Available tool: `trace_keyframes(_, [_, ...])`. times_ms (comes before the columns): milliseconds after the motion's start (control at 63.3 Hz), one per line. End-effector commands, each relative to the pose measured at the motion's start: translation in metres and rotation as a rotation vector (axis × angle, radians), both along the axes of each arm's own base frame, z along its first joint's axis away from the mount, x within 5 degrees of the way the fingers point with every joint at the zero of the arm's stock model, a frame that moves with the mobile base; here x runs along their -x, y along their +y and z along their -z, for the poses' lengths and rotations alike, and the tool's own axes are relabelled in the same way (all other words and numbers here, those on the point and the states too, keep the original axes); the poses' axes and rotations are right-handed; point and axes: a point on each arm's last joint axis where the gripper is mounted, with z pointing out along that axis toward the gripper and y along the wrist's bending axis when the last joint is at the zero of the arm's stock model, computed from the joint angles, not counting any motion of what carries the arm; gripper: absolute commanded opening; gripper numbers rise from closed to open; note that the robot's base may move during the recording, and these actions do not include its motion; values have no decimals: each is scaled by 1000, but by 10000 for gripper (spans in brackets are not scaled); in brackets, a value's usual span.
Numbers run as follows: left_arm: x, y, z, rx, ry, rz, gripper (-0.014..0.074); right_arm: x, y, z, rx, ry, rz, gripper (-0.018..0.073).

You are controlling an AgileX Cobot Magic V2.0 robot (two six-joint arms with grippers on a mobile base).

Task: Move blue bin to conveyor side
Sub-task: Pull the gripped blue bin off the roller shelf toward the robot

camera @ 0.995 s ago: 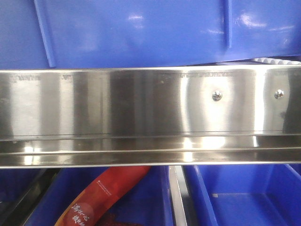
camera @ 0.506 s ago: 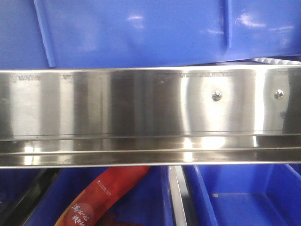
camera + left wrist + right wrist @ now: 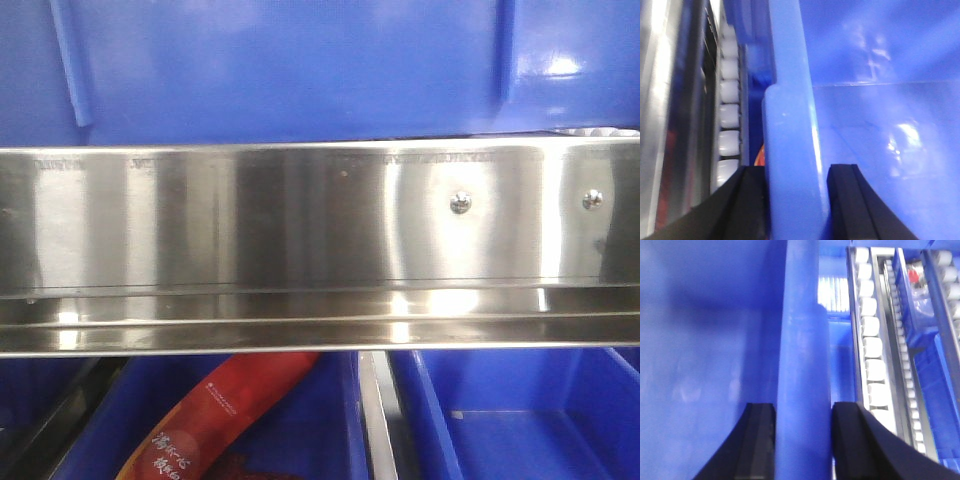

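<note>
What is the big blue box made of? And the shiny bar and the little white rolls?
The blue bin looks like glossy plastic: even colour, soft light spots, moulded ribs. The rack looks like polished metal, probably stainless steel: mirror-like streaks, two screws. The rollers seem dull white plastic, but that is less sure.

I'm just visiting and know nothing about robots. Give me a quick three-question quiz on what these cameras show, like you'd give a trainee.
1. True or false: the left claw grips the rim of the blue bin.
2. What lies in the lower-left bin beneath the steel rail? A) red packet B) green bottle C) white cup
3. Fill in: to the right of the right claw run rows of white ____.
Key: 1 true; 2 A; 3 rollers.
</note>
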Motion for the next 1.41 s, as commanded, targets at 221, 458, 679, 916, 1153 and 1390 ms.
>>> trace_keyframes(221, [49,-3,-54,29,-210,-2,-20,42,-16,-49,-33,-217,17,-79])
trace_keyframes(458, [83,-4,-75,35,-271,3,-20,69,-23,-50,-43,-221,13,-79])
trace_keyframes(679, [114,-5,-87,30,-290,12,-20,106,-33,-50,-62,-236,20,-79])
trace_keyframes(916, [149,-7,-98,25,-310,21,-20,131,-40,-64,-84,-300,19,-79])
trace_keyframes(1153, [160,-7,-101,23,-317,24,-20,149,-45,-72,-97,-344,19,-79])
trace_keyframes(1390, [160,-7,-101,23,-316,24,-20,155,-47,-75,-101,-360,19,-79])
